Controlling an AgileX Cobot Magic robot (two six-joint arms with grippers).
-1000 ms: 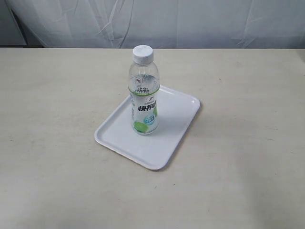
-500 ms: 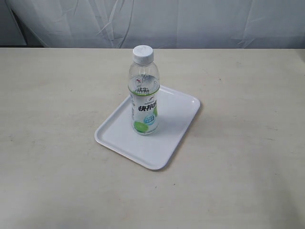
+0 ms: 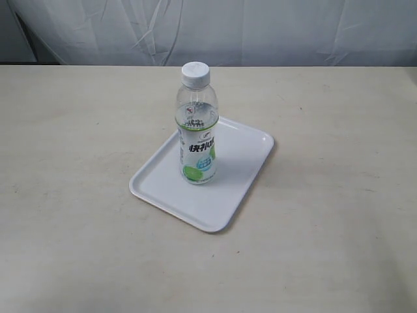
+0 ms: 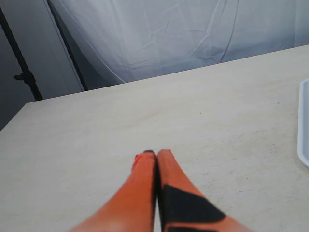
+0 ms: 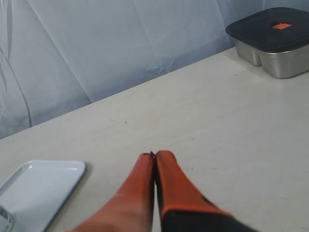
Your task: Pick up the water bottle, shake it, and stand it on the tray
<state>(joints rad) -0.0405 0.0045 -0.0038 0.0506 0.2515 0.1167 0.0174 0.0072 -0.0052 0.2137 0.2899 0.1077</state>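
Only your right gripper has moved since a second ago: your water bottle (image 3: 197, 130) is standing upright on the tray (image 3: 241, 169), and both grippers are sitting closed, well away from it.

You are seeing the clear bottle with its white cap up and its white-and-green label facing the exterior camera. It is resting on the left part of the white tray, which is lying at an angle on the pale table (image 3: 78, 195). Your left gripper (image 4: 157, 153) is hovering over bare table with its orange fingers pressed together on nothing, and only a sliver of the tray's rim is showing in its wrist view. Your right gripper (image 5: 154, 154) is likewise hanging above the table with its tips touching. A corner of the tray is lying near it, and a metal container with a dark lid (image 5: 273, 41) is sitting well apart, close to the white curtain (image 5: 120, 43).
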